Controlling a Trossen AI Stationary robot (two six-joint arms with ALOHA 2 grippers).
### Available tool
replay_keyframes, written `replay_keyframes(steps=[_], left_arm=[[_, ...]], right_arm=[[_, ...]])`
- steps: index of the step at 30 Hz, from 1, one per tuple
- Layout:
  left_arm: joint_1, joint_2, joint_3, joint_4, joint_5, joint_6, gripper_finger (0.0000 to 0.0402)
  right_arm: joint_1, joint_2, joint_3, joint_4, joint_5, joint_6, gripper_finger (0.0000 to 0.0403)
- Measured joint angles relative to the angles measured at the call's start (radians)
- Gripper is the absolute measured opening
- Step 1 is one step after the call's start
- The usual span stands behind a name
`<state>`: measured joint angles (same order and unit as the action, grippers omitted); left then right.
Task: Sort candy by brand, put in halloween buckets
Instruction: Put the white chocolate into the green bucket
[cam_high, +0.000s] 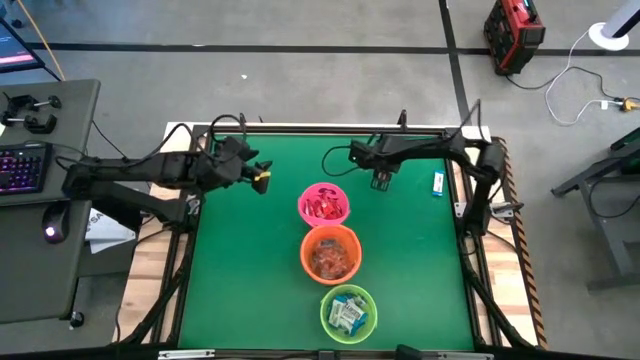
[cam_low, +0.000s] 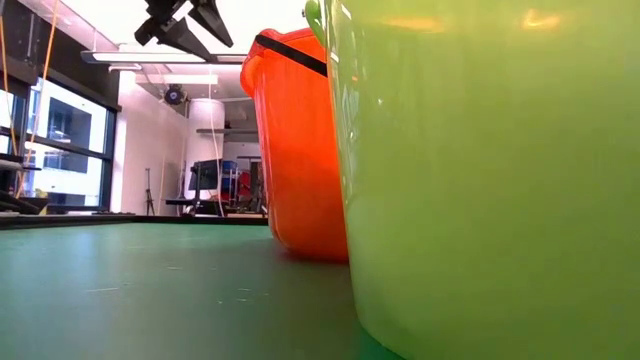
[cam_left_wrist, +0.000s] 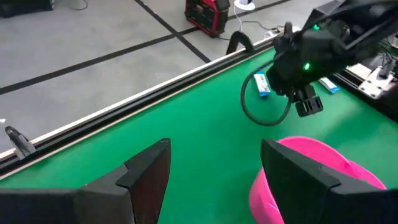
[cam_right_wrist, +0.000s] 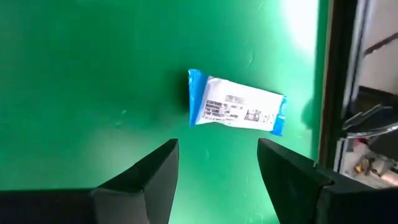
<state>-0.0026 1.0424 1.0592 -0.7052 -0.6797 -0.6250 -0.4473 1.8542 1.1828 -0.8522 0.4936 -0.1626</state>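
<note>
Three round plastic halloween pails stand in a row down the middle of the green felt-topped table: the pink bucket farthest back, the orange bucket in the middle, the lime green bucket nearest. Each already holds wrapped candies, red in the pink, orange-red in the orange, blue-and-white in the green.

Larger than these, the two dark arms reach in over the far half. Hanging left of the pink bucket is the left gripper, its fingers spread wide and holding nothing; it waits. Poised right of the pink bucket, above bare cloth, the right gripper has its fingers parted and empty.

Smallest of all, one flat blue-and-white candy packet lies on the table near the right edge, well apart from the buckets. The right wrist view shows it ahead of the open fingers, lying crosswise, nothing touching it.

This looks like one of the last two pieces to sort. To take it well, I judge the right gripper should carry on toward the right edge until the packet sits between its fingers, come straight down, and close across the narrow width at the middle, not on the crimped ends. Pressing lightly into the cloth should help the flat wrapper lift. It belongs in the green bucket with its like.
</note>
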Motion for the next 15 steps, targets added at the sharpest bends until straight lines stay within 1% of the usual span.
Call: replay_keyframes(steps=[4,8,15], left_arm=[[0.03,0.0,0.0,0.0,0.022,0.0,0.0239],[0.053,0.0,0.0,0.0,0.045,-0.001,0.0239],[0.072,0.0,0.0,0.0,0.048,-0.003,0.0239]], right_arm=[[-0.003,0.049,0.0,0.014,0.01,0.009,0.0211],[0.001,0.055,0.001,0.055,0.008,0.037,0.0211],[0.011,0.07,0.002,0.097,0.007,0.076,0.0211]])
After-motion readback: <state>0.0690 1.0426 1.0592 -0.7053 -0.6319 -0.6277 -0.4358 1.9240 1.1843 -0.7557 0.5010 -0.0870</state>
